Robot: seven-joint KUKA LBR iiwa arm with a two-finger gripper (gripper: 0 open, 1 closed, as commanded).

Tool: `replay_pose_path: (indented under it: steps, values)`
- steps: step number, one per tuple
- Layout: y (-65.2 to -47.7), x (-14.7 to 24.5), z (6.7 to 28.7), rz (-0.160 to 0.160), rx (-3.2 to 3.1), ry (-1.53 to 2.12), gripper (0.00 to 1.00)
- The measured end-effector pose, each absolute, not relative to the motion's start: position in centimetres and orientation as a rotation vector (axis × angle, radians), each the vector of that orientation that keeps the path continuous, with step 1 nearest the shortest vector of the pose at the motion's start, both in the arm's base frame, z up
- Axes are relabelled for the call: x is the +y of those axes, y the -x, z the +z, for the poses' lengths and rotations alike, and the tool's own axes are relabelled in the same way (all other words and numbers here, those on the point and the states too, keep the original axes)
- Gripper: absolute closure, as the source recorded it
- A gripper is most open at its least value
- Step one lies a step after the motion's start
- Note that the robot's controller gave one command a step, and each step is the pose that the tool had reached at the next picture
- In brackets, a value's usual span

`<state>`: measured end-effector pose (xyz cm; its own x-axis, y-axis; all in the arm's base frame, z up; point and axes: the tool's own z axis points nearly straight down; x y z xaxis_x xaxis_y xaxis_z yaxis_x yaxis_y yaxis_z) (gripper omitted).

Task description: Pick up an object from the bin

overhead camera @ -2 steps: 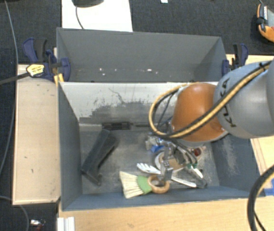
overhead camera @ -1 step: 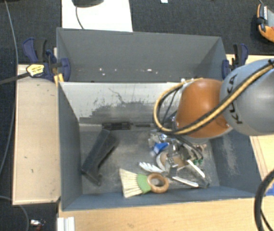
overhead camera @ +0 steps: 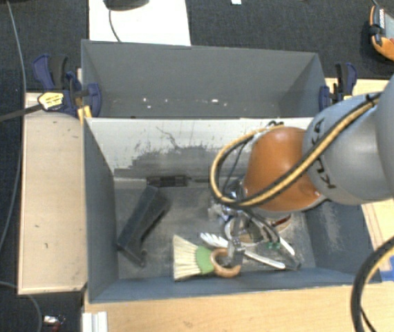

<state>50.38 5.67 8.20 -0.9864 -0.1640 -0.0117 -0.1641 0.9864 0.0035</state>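
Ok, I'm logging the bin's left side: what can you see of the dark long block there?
The dark long block is charcoal-black, matte, flat-sided, perhaps plastic. It lies flat on the floor of the bin, left half, running diagonally from near the back wall toward the front-left corner. Its upper end is close to a small dark piece; contact cannot be told. It lies apart from the pale-bristled brush.

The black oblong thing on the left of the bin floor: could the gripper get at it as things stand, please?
Probably yes. The black oblong thing lies alone, nothing over it, left of the gripper, which is by the pale-bristled brush; the bin's left wall is near, though.
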Motion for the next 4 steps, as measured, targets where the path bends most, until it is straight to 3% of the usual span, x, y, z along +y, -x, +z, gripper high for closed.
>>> replay_pose_path:
  steps: [1, 4]
  values:
    - [-51.4, 3.6, 8.0, 0.006, 3.111, 0.292, 0.0]
    - [-51.2, 5.2, 7.1, 0.008, 3.119, 0.182, 0.0]
